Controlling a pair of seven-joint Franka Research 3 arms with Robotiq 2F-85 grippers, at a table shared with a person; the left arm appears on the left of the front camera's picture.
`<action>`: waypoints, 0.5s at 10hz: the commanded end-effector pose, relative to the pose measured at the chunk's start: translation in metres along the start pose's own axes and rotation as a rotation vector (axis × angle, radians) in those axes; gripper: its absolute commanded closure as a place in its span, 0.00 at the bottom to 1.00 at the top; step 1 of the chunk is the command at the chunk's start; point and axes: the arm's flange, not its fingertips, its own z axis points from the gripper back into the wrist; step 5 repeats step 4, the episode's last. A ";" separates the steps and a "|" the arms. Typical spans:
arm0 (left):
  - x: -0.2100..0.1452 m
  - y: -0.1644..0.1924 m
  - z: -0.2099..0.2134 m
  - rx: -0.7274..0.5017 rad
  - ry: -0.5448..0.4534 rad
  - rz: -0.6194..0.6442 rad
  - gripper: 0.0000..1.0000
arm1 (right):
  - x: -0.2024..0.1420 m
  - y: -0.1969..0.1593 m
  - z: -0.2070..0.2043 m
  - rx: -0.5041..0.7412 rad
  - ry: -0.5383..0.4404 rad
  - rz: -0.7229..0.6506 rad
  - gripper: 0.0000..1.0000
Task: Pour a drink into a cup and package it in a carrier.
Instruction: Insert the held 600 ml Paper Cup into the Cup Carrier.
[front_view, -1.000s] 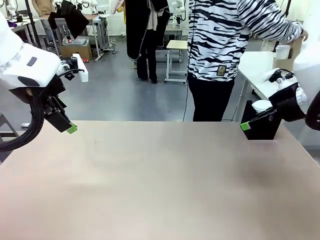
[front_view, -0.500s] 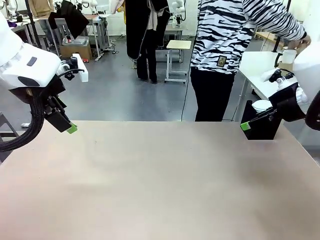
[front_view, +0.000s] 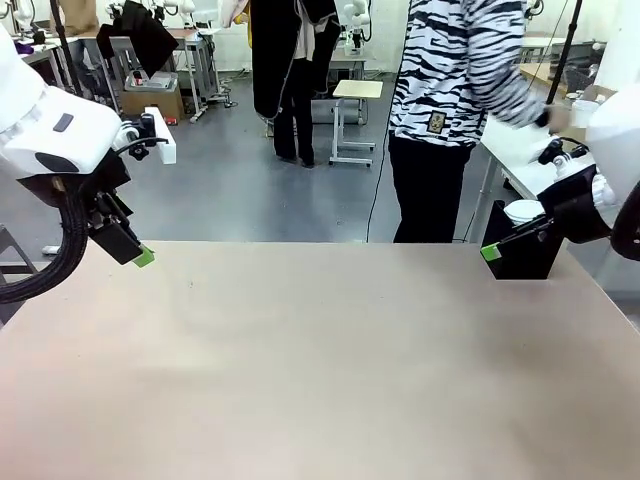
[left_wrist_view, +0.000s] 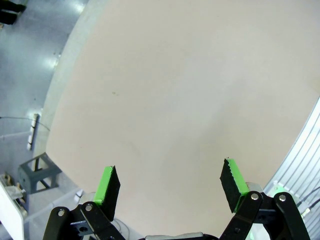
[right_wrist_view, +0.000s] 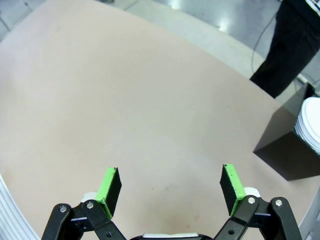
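My left gripper (front_view: 141, 256) hangs over the table's far left corner. In the left wrist view the gripper (left_wrist_view: 170, 182) stands open over bare tabletop. My right gripper (front_view: 490, 253) hovers at the far right edge; in the right wrist view the gripper (right_wrist_view: 170, 185) is open too, with nothing between its fingers. What looks like the white cup (front_view: 583, 108) stands on a side table at the far right, by the person's hand (front_view: 555, 117), partly hidden by my right arm. The carrier and the drink are out of view.
The beige table (front_view: 320, 360) spreads before me. A black box (front_view: 522, 255) with a white round stack (right_wrist_view: 311, 125) on top stands on it at its far right corner. The person in a striped top (front_view: 450, 70) stands behind the far edge, turned toward the side table.
The person has stepped to the right and lowered a hand to the side table. Both arms have stayed still with jaws open.
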 end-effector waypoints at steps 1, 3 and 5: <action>-0.002 0.001 0.000 0.010 0.012 -0.006 0.00 | 0.000 -0.003 0.002 0.011 -0.017 0.016 0.00; -0.002 0.001 0.000 0.010 0.012 -0.006 0.00 | 0.000 -0.003 0.002 0.011 -0.017 0.016 0.00; -0.002 0.001 0.000 0.010 0.012 -0.006 0.00 | 0.000 -0.003 0.002 0.011 -0.017 0.016 0.00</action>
